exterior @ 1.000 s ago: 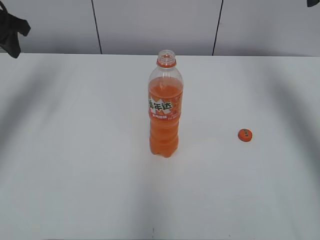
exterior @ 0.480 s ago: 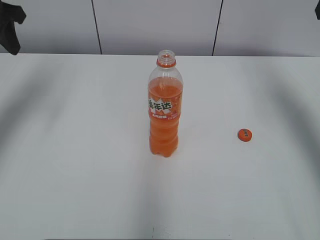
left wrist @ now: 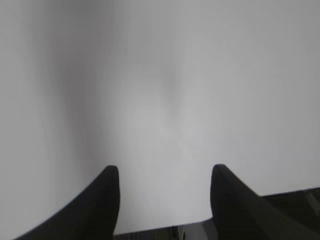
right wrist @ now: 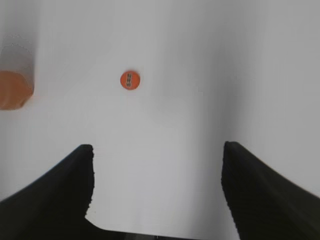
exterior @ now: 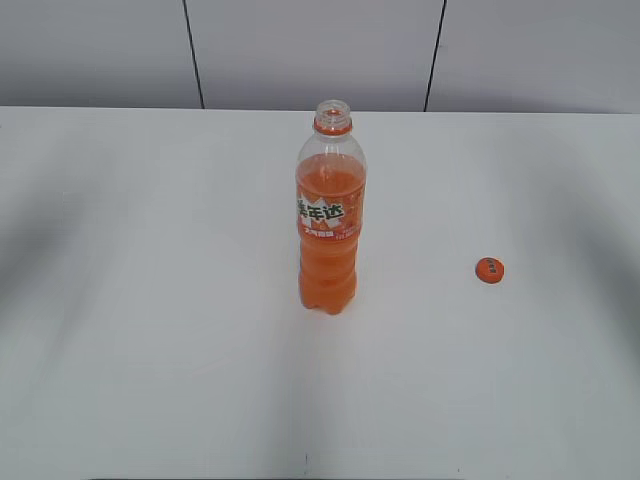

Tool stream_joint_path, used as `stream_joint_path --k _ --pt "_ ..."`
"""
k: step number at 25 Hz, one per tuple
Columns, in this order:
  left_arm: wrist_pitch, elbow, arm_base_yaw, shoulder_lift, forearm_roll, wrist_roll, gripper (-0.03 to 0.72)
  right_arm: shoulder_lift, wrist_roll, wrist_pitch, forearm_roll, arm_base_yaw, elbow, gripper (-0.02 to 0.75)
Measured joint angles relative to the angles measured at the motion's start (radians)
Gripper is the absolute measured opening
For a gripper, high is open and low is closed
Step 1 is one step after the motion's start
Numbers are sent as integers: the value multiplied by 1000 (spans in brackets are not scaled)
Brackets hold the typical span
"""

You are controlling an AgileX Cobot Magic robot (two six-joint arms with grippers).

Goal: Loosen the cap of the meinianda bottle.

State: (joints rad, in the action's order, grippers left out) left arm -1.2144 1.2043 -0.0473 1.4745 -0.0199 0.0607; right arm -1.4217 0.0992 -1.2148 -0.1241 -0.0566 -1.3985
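white tabletop point(exterior: 150, 350) fills nearly the whole exterior view, and no arm shows anywhere in it. left of centre in the wrist views comes first: the left gripper point(left wrist: 165, 172) sits at the bottom of its frame, its two dark fingers point(left wrist: 102, 205) parted with only bare table between them, grasping nothing. moving to the middle of the exterior view, the meinianda bottle point(exterior: 331, 215) stands upright, mouth open at the top with just the orange neck ring below it; its blurred lower part shows at the left edge of the right wrist view. further right, the cap point(exterior: 489, 269) lies flat on the table, well apart from the bottle, its pale mark facing up. the right gripper point(right wrist: 157, 160) hangs above that area with its jaws spread wide and empty, the cap in the upper left of its frame, beyond the fingertips. judging by this, the cap is not merely loosened but fully off, so the task looks done and nothing seems left.
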Motion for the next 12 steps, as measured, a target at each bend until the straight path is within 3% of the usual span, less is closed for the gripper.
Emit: stream_joint_path --k 4,12 --pt "43 -166 0 -119 -2 0 370 107 1 18 0 0 157 595" --pt "80 -385 0 -311 -46 0 370 266 16 74 0 0 444 595"
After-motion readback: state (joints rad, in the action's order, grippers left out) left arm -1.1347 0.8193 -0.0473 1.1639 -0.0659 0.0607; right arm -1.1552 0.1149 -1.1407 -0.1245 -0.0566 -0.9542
